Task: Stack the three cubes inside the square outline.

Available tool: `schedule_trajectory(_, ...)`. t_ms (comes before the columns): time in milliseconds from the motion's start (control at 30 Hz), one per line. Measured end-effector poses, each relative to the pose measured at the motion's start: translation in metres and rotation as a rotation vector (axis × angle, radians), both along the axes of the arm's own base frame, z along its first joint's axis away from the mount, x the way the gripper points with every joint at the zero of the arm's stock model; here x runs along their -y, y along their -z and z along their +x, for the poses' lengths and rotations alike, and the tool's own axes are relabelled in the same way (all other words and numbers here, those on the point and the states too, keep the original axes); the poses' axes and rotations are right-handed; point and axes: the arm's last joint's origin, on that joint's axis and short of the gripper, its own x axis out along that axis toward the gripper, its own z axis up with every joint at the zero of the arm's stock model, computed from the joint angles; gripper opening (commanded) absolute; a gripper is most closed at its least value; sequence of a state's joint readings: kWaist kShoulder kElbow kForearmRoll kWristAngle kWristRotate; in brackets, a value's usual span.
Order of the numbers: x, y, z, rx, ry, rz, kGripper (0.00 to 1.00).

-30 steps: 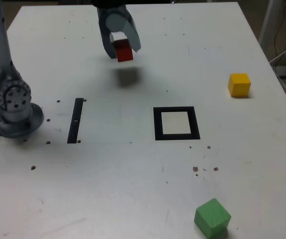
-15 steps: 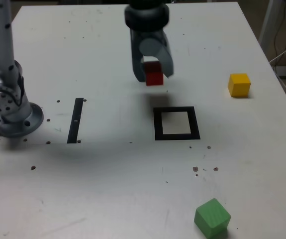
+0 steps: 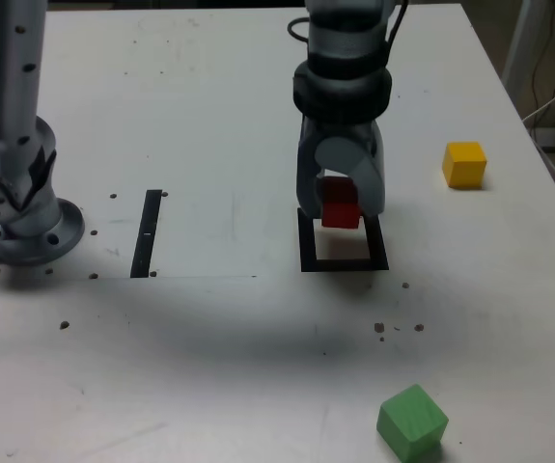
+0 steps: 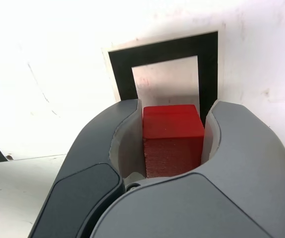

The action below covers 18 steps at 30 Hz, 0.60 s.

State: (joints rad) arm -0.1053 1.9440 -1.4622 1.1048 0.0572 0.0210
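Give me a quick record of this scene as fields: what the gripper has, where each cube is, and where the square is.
gripper: shut on the small red cube, above the far edge of the square
target: flat black square outline with pale centre, nothing resting in it yet
small yellow cube: on the white table, far side, toward the exterior view's right
small green cube: on the table, near edge, exterior view's right
thin black bar: exterior view's left of the square
stacked cubes: none

Red cube (image 3: 340, 209) above square outline (image 3: 306, 247); others apart.
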Motion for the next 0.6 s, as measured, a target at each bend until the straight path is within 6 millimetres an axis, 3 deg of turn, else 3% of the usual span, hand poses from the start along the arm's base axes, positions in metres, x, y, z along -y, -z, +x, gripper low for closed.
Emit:
schedule_trajectory(367,-0.001,0.009,0.003,0.005,-0.020,0.004,0.07)
schedule_trajectory(600,-0.015,0.025,-0.002,-0.009,-0.059,0.006,0.12)
